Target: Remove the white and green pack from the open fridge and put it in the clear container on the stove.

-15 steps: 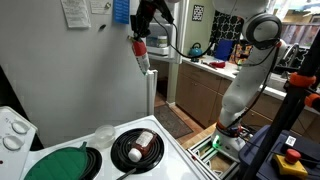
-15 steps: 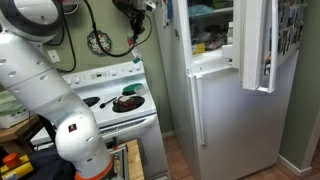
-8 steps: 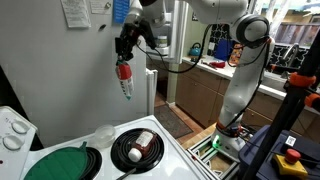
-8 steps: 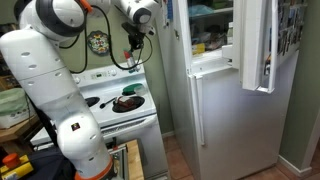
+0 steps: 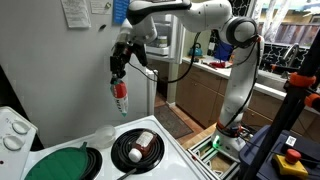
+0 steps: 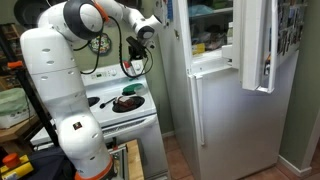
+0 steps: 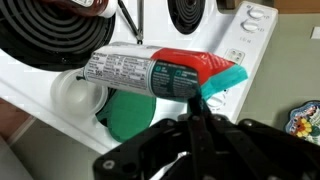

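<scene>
The carrying step is in hand: the pack point(image 5: 120, 97) is out of the fridge point(image 6: 215, 110) and hangs in the air, lower centre-left in an exterior view, above the far edge of the white surface point(image 5: 172, 146) of the stove. The pincer point(image 5: 118, 82) is clenched on the pack's upper end, so the pack dangles nearly upright below it. In the wrist view the pack point(image 7: 150, 72) lies across the middle of the frame, with the pincer point(image 7: 200, 98) gripping its teal and red end.

The clear container point(image 5: 103, 133) stands on the surface below the pack and slightly toward the left of the frame, well apart from it in height. The next move likely calls for a small shift to bring the pack over the container's mouth, then a straight descent before letting go.

Room is tight on some sides. A grey panel point(image 5: 60, 80) rises close behind the pack on the left. The green lid point(image 5: 60, 165) sits just beside the container, and the dark burner point(image 5: 137, 148) is near it at lower centre. The container's rim point(image 7: 78, 95) looks narrow against the long pack, so the pack should probably go in end first.
</scene>
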Controlling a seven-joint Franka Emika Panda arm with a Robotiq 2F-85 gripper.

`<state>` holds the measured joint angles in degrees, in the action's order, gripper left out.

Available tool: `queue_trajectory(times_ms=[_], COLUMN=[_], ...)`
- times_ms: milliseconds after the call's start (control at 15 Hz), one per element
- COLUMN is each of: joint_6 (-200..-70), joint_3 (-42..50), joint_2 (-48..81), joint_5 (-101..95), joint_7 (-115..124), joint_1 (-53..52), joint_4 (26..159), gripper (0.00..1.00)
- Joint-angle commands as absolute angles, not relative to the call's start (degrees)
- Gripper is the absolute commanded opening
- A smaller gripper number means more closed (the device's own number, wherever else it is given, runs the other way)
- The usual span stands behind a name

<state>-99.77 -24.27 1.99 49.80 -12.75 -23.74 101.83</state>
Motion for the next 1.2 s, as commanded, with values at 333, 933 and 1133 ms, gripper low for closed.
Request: queue_trajectory(times_ms=[333, 933, 1133], joint_6=[-100.3, -103.2, -106.2], joint_3=[-24.7, -25.4, -25.8], joint_2=[4.3, 8.6, 11.3], joint_5=[50.3, 50.6, 51.6], joint_7=[-14.8, -24.9, -29.1], joint_1=[-24.8, -25.4, -25.8], joint_4=[101.9, 100.5, 100.1], gripper=[0.01, 0.00, 0.00])
